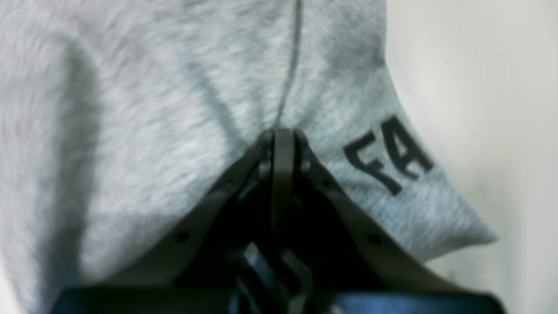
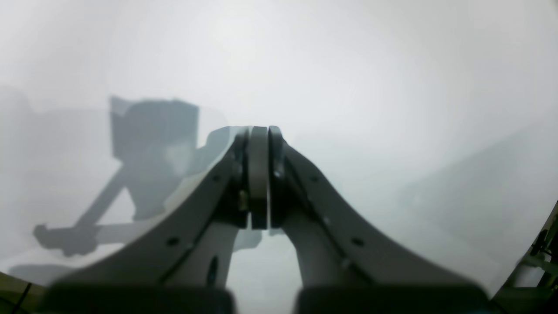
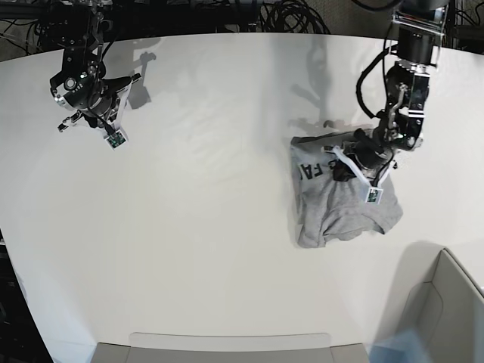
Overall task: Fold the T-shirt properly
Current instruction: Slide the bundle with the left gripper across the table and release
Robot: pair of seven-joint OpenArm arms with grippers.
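Observation:
The heather-grey T-shirt [image 3: 340, 208] lies bunched on the right half of the white table [image 3: 189, 219], with black lettering [image 3: 308, 172] showing near its left edge. My left gripper [image 3: 338, 168] is down on its upper part. In the left wrist view the left gripper [image 1: 283, 133] is shut on a pinched fold of the T-shirt [image 1: 152, 109], creases fan out from the tips, and the letters "FA" [image 1: 388, 155] sit just to the right. My right gripper [image 3: 94, 119] hovers at the far left of the table. In its wrist view the right gripper [image 2: 259, 131] is shut on nothing.
A grey bin [image 3: 454, 302] stands at the table's front right corner. A flat grey panel [image 3: 227, 344] lies along the front edge. Cables [image 3: 287, 15] run behind the table's back edge.

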